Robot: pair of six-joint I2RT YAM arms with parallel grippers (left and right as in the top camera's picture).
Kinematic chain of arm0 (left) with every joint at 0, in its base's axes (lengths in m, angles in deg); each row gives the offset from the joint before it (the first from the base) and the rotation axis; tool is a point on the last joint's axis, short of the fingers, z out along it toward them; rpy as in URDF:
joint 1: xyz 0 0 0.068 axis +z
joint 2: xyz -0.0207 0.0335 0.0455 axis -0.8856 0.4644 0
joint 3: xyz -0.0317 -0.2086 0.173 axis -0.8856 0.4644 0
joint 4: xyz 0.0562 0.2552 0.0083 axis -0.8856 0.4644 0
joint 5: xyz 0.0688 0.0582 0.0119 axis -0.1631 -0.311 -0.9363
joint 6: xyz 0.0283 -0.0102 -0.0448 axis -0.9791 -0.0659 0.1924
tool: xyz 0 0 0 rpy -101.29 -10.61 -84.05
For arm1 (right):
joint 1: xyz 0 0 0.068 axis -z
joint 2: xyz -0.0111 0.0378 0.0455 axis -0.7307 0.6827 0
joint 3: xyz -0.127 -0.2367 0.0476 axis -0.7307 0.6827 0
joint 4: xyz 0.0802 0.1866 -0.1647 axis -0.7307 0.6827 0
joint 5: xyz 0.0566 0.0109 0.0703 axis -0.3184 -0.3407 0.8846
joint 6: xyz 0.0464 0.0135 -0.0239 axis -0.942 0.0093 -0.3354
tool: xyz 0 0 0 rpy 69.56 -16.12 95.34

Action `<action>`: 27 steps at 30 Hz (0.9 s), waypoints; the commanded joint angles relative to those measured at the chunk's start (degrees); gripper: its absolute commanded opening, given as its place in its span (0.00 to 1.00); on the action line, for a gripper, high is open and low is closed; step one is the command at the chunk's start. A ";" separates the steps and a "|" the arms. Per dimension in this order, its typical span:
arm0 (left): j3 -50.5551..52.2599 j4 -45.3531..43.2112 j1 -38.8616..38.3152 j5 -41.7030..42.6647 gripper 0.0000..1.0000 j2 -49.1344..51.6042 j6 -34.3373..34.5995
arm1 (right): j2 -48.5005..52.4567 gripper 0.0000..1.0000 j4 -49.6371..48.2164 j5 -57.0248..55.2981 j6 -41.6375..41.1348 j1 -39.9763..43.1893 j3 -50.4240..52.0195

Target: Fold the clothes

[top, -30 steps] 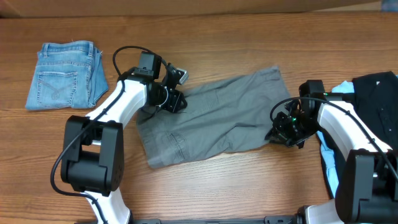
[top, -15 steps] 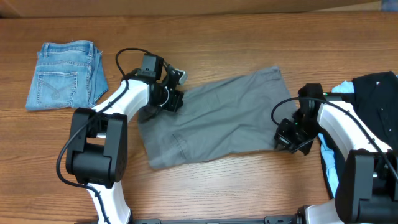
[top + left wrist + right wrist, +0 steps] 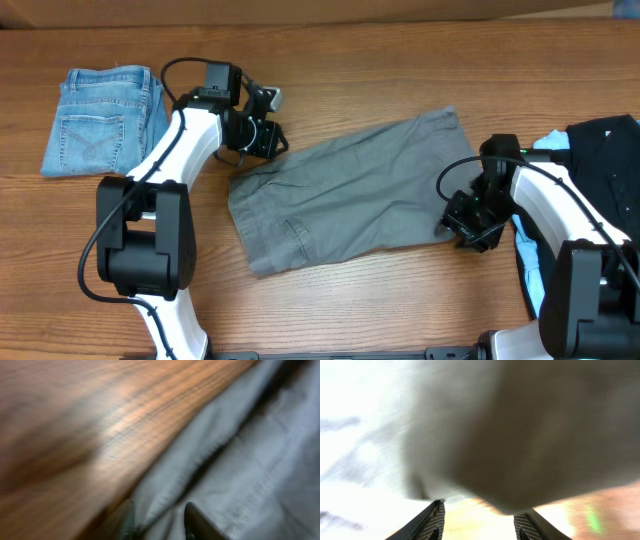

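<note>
The clothes, grey-khaki shorts (image 3: 350, 195), lie spread flat on the wooden table, slanting from front left to back right. My left gripper (image 3: 268, 140) hovers at their back-left edge. In the blurred left wrist view its jaws (image 3: 160, 525) stand apart over a loose fold of the shorts (image 3: 260, 460), not pinching it. My right gripper (image 3: 462, 222) sits at the shorts' front-right corner. The right wrist view shows that gripper (image 3: 480, 525) open, with bare table between its fingers and the grey cloth (image 3: 545, 435) just ahead of them.
Folded blue denim shorts (image 3: 105, 120) lie at the far left. A black garment (image 3: 605, 160) and a light blue cloth (image 3: 535, 275) are piled at the right edge beside the right arm. Bare wood (image 3: 350, 310) runs along the front.
Both grippers have gone from shut on the shorts to open. The left one has drawn back and left off the corner. The shorts have shifted slightly right and settled flat.
</note>
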State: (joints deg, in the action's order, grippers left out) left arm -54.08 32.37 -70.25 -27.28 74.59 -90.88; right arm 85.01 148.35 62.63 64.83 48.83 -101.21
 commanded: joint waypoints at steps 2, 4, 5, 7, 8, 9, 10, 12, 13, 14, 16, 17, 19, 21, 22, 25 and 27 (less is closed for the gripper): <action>-1.16 3.76 -1.86 4.37 0.41 0.70 -8.44 | -2.69 0.52 -0.59 12.07 9.01 0.15 0.07; -0.39 4.81 -2.62 4.42 0.40 0.72 -10.60 | -2.95 0.54 -0.31 12.39 8.92 -0.04 0.07; 0.31 4.76 -3.13 4.33 0.40 0.72 -11.67 | -2.95 0.56 -0.13 12.35 8.70 -0.09 0.09; 1.51 3.96 -4.13 3.45 0.39 0.79 -12.44 | -2.93 0.59 -0.15 12.35 8.24 -0.07 0.13; 1.90 3.65 -4.66 3.04 0.39 0.85 -12.52 | -2.93 0.58 -0.24 12.31 7.41 -0.07 0.13; 2.19 3.43 -5.20 2.99 0.38 0.94 -12.98 | -2.93 0.58 -0.46 12.33 6.45 -0.07 0.13; 2.32 3.39 -5.86 3.13 0.38 1.01 -13.60 | -2.93 0.58 -0.96 12.28 5.49 -0.09 0.13; 2.43 3.26 -7.10 1.20 0.39 1.09 -14.45 | -2.93 0.59 -2.23 11.74 3.87 -0.09 0.13; 2.43 2.93 -7.87 -2.16 0.39 1.27 -14.32 | -2.93 0.58 -2.82 11.43 3.30 -0.07 0.15; 2.43 2.36 -8.55 -5.38 0.40 1.40 -13.42 | -2.91 0.59 -3.37 11.43 2.95 -0.07 0.24; 2.43 0.74 -9.70 -8.90 0.41 1.81 -12.20 | -2.93 0.59 -4.31 11.45 2.40 -0.07 0.68; 2.43 -0.24 -10.23 -8.94 0.43 1.97 -12.22 | -2.91 0.59 -4.76 11.45 2.43 -0.09 1.07; 2.43 -2.23 -10.93 -8.92 0.46 2.12 -12.20 | -2.91 0.59 -5.44 11.43 2.40 -0.07 1.81; 2.43 -3.89 -11.30 -8.92 0.49 2.12 -12.11 | -2.91 0.59 -6.03 11.43 2.43 -0.09 2.51; 2.43 -4.48 -11.30 -8.92 0.50 2.12 -11.54 | -2.91 0.59 -6.12 11.43 2.43 -0.09 2.71; 2.43 -4.66 -11.28 -8.92 0.49 2.25 -11.37 | -2.91 0.59 -6.19 11.45 2.43 -0.09 3.30; 2.43 -4.37 -11.28 -8.63 0.44 2.49 -11.37 | -2.91 0.60 -6.23 11.43 2.43 -0.07 3.61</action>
State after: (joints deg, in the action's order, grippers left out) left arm -51.83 27.91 -81.46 -35.26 75.84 -102.31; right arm 83.42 142.30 73.65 67.56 48.81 -98.29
